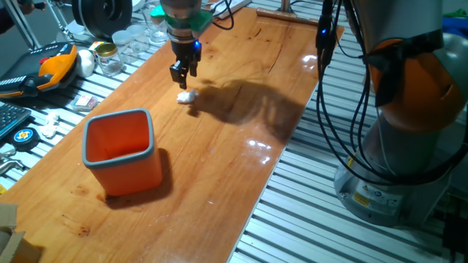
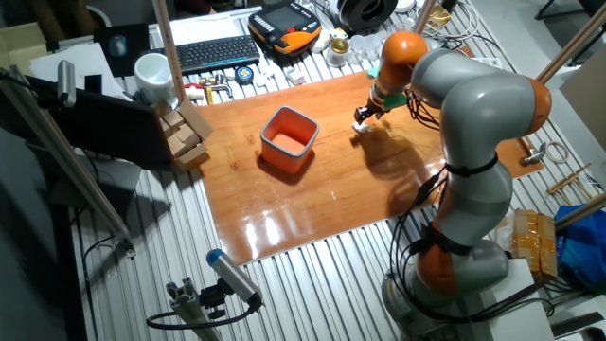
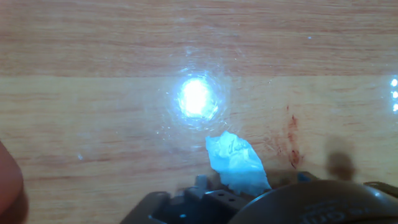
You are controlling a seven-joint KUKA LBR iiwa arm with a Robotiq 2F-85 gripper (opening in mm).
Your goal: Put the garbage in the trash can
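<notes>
The garbage [image 1: 187,96] lies on the table [image 1: 241,146], just below and slightly right of the gripper [image 1: 183,73]; its fingers hang apart, holding nothing. The trash can [image 1: 121,150] sits well nearer-left.

Glossy wooden table [image 1: 241,109]; matt, seemingly plastic trash can [image 1: 121,150]; crumpled paper garbage [image 3: 236,162].

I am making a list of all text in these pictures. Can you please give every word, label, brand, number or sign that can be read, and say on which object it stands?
No text can be read in any view.
Yellow label on the robot base: print too small to read.
Keyboard: key legends too small.
Orange-and-black tool: no legible marking.
Trash can, garbage, gripper: no writing visible.
</notes>
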